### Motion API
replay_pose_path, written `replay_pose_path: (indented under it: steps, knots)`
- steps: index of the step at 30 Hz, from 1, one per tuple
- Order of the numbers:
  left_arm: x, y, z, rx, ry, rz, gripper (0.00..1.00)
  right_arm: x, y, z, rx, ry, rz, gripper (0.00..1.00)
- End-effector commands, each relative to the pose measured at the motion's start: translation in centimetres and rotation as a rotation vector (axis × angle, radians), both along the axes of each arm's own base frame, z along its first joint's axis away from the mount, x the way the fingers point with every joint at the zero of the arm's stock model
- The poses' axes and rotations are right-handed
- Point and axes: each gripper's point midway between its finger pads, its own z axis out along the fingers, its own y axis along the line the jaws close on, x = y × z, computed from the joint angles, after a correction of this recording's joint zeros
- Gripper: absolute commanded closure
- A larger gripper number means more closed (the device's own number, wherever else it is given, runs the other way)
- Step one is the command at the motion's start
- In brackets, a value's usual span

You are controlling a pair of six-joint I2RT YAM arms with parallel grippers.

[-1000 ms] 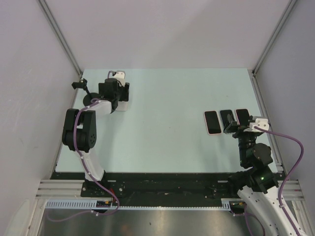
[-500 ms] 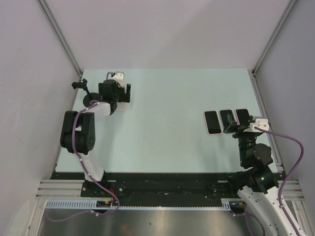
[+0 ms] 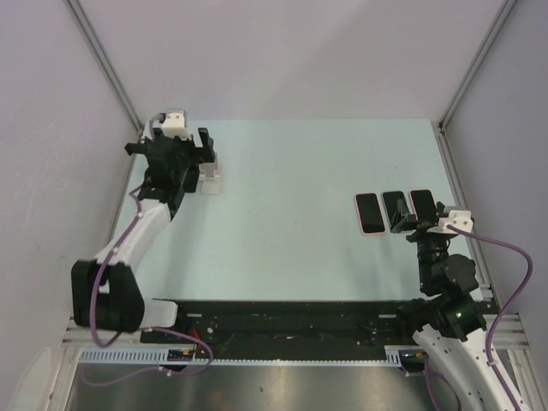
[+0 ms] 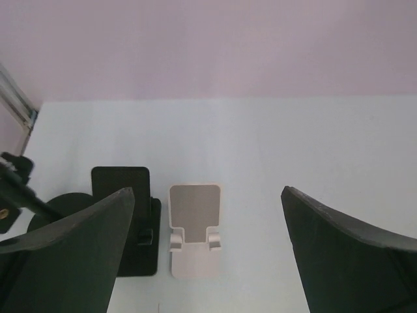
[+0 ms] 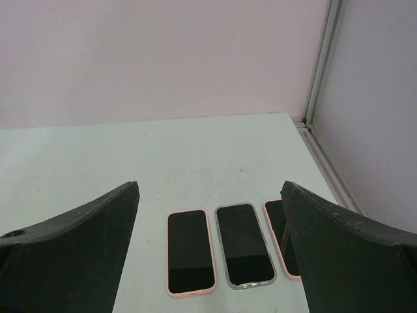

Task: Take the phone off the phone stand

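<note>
White stand (image 4: 194, 228) is empty; black stand (image 4: 124, 225) just left of it looks bare too. Three phones (image 5: 243, 244) lie flat on the surface (image 3: 291, 223), far right of the white stand. Left pincer (image 4: 207, 192) and right pincer (image 5: 210, 189) are wide, empty. Likely done.

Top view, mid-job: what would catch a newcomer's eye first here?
A row of three phones lies flat on the right side of the table, just beyond the open right pincer. At the far left, a white stand, plainly empty, sits beside a black stand, with the open left pincer above them.
</note>
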Motion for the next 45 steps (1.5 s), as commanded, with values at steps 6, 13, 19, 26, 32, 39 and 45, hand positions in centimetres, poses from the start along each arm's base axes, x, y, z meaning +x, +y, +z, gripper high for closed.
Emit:
replay_pose_path:
  steps: [6,13,19,26,32,39,45]
  knots:
    - [-11.8,3.5,13.5,-0.184,-0.347,0.148,0.00,-0.9,-0.5,1.8,0.038,-0.073,-0.008,0.03]
    - [-20.0,6.0,13.6,-0.225,-0.457,0.237,0.00,-1.1,-1.1,1.9,0.051,-0.081,-0.035,0.03]
    - [-26.0,7.9,13.9,-0.263,-0.605,0.298,0.00,-1.4,-1.6,2.0,0.063,-0.089,-0.059,0.02]
    - [-29.6,8.9,12.4,-0.277,-0.720,0.323,0.00,-1.6,-2.1,2.1,0.068,-0.093,-0.082,0.02]
    - [-30.6,9.1,11.9,-0.285,-0.764,0.326,0.00,-1.6,-2.4,2.0,0.068,-0.089,-0.100,0.02]
    - [-30.2,9.6,10.9,-0.308,-0.729,0.359,0.00,-1.7,-2.7,2.7,0.092,-0.119,-0.110,0.03]
    - [-30.8,11.6,10.2,-0.378,-0.720,0.486,0.00,-1.5,-2.8,2.6,0.109,-0.114,-0.118,0.03]
